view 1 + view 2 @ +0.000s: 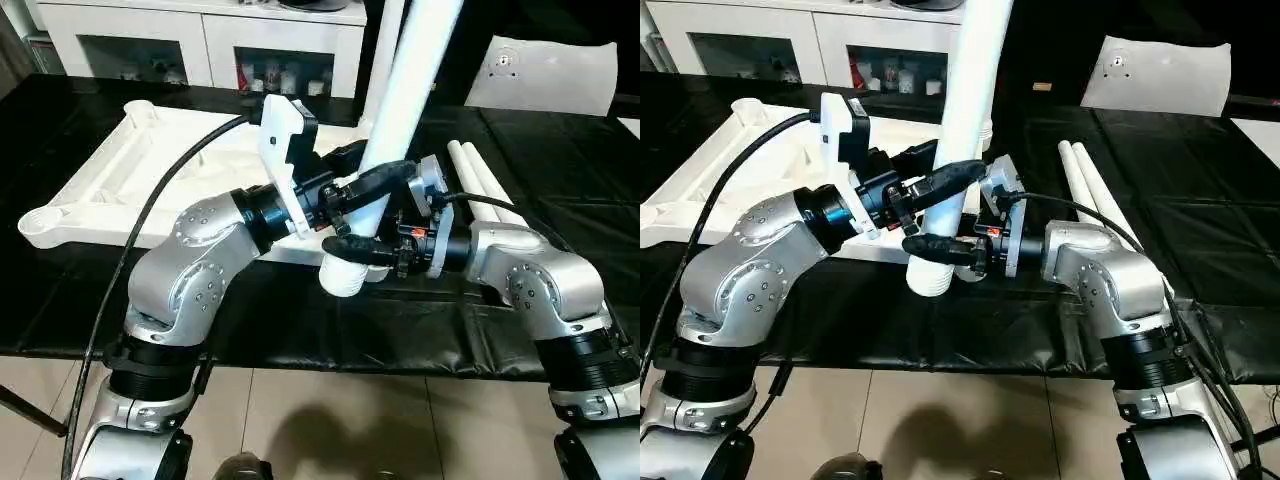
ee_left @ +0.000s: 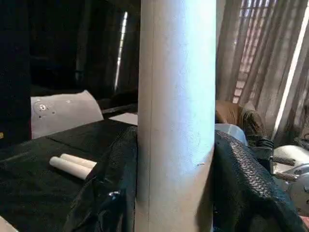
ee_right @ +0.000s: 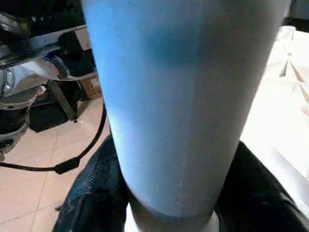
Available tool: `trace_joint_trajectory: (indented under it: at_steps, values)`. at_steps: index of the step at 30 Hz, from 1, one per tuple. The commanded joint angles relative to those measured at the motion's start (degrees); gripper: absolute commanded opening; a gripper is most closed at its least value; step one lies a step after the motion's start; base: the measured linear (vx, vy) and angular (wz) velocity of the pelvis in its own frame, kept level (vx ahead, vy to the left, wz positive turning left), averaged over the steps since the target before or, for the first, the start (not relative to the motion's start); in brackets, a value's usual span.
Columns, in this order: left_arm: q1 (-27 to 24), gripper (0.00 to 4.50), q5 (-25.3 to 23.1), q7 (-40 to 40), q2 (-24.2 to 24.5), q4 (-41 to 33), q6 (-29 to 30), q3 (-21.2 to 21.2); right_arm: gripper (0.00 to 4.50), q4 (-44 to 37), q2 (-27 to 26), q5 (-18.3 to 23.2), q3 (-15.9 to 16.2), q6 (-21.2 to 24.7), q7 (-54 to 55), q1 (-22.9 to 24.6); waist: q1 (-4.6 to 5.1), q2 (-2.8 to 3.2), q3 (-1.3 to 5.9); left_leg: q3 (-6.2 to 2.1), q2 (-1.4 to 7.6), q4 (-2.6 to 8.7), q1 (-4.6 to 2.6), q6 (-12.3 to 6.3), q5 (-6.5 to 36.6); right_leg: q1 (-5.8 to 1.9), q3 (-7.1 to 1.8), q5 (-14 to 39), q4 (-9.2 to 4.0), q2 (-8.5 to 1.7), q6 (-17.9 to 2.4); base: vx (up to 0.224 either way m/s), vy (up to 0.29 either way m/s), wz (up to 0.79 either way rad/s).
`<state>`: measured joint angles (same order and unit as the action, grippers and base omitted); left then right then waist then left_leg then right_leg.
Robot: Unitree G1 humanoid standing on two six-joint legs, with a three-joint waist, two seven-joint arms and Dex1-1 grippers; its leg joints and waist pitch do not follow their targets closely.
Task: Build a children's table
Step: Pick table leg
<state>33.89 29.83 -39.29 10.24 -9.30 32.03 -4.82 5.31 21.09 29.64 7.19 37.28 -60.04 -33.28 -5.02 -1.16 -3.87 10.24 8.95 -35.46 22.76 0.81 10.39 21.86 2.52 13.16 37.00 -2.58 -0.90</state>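
The children's table top (image 1: 120,170) lies upside down on the black cloth at the left, ribs and corner sockets facing up. A long white leg (image 1: 410,80) stands tilted over the table's front edge, its thick end (image 1: 342,275) hanging free. My left gripper (image 1: 385,185) is shut on this leg higher up, the black fingers (image 2: 241,188) pressing both sides. My right gripper (image 1: 350,250) is shut on it just below, near the thick end, fingers (image 3: 91,193) tight on either side. Two more legs (image 1: 490,180) lie side by side to the right. Another white leg (image 1: 383,60) stands upright behind.
A white cabinet with glass doors (image 1: 200,40) runs along the back. A flat white board (image 1: 545,75) leans at the back right. The table's front edge (image 1: 330,365) runs just below my forearms, with tiled floor (image 1: 350,420) beneath it.
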Motion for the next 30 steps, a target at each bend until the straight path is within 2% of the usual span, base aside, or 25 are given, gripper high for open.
trace_joint_trajectory:
  at_steps: [1, 10, 13, 14, 17, 21, 23, 24, 26, 30]
  values:
    - [0.20, 1.82, 0.00, -0.63, 0.36, -1.09, -0.62, -0.87, 1.94, -0.14, 0.33, 1.00, -0.51, 0.29, -0.61, -0.41, 0.18, -0.46, 4.34, -1.51, 4.44, 3.65, -1.48, -1.86, 3.23, -2.70, -3.06, 0.68, -4.18, -5.96, -13.16, 0.000, 0.000, 0.00]
    - [0.57, 1.82, -1.09, 1.78, -0.58, -0.73, -1.03, -0.37, 1.90, -1.04, -0.73, 0.52, -0.04, -0.51, 0.00, 0.92, 0.13, -0.42, 4.37, -1.52, 4.46, 3.60, -1.51, -1.91, 3.17, -2.71, -3.05, 0.18, -4.13, -5.95, -13.33, 0.000, 0.000, 0.00]
    - [0.93, 1.82, 2.20, 3.54, -2.60, -1.17, 1.17, 1.71, 1.90, -1.33, -1.33, -0.11, 0.25, -1.58, 0.73, 1.66, 0.13, -0.37, 4.38, -1.46, 4.46, 3.57, -1.51, -1.72, 3.43, -2.69, -3.08, -0.26, -4.11, -5.95, -13.70, 0.000, 0.000, 0.00]
    - [0.97, 2.52, 4.65, 3.34, -3.22, -2.10, 2.74, 2.45, 1.90, -1.41, -2.02, -0.44, 0.12, -2.97, 1.27, 2.21, 0.01, -0.21, 4.43, -1.51, 4.46, 3.55, -1.49, -1.57, 3.45, -2.75, -3.04, -0.40, -4.06, -6.07, -13.87, 0.000, 0.000, 0.00]
    - [0.74, 2.52, 8.10, 2.28, -4.04, -3.98, 4.48, 2.60, 1.89, -1.48, -2.53, -1.09, 0.50, -3.60, 2.01, 2.88, 0.03, -0.11, 4.44, -1.61, 4.52, 3.61, -1.47, -1.53, 3.54, -2.77, -2.97, -0.97, -4.01, -6.06, -14.60, 0.000, 0.000, 0.00]
    - [0.89, 2.94, 11.72, 3.79, -6.86, -5.24, 5.85, 3.40, 1.89, -2.26, -3.33, -0.99, 0.67, -2.42, 3.54, 3.66, 0.02, -0.16, 4.27, -1.56, 4.49, 3.64, -1.50, -1.38, 4.47, -2.81, -3.07, 0.30, -4.29, -6.02, -14.32, 0.000, 0.000, 0.00]
    - [0.99, 2.95, 12.54, 4.20, -7.64, -5.58, 6.50, 3.35, 1.89, -2.51, -3.96, -1.08, 0.43, -2.85, 4.35, 4.00, 0.02, -0.14, 4.24, -1.62, 4.50, 3.71, -1.49, -1.19, 4.97, -2.77, -3.06, 1.11, -4.33, -5.95, -14.03, 0.000, 0.000, 0.00]
    - [1.04, 3.08, 12.87, 4.32, -7.86, -5.65, 6.84, 3.42, 1.89, -2.46, -4.31, -1.12, 0.28, -3.04, 4.78, 4.03, 0.09, -0.04, 4.24, -1.60, 4.46, 3.70, -1.51, -1.00, 5.16, -2.70, -3.09, 1.50, -4.35, -5.90, -13.73, 0.000, 0.000, 0.00]
    - [0.70, 3.36, 11.02, 4.33, -8.01, -6.60, 6.66, 0.80, 1.89, -2.42, -5.15, -1.62, 0.31, -3.00, 6.42, 4.41, 0.12, 0.07, 4.19, -1.69, 4.47, 3.79, -1.55, -0.74, 5.56, -2.72, -3.09, 2.59, -4.52, -5.92, -13.17, 0.000, 0.000, 0.00]
    - [0.26, 3.48, 12.91, 5.00, -9.35, -7.28, 6.74, 1.36, 1.89, -2.81, -5.83, -1.46, 0.19, -3.46, 7.48, 5.03, 0.06, 0.19, 4.26, -1.70, 4.52, 3.81, -1.54, -0.20, 5.42, -2.79, -3.15, 1.26, -4.40, -5.94, -12.97, 0.000, 0.000, 0.00]
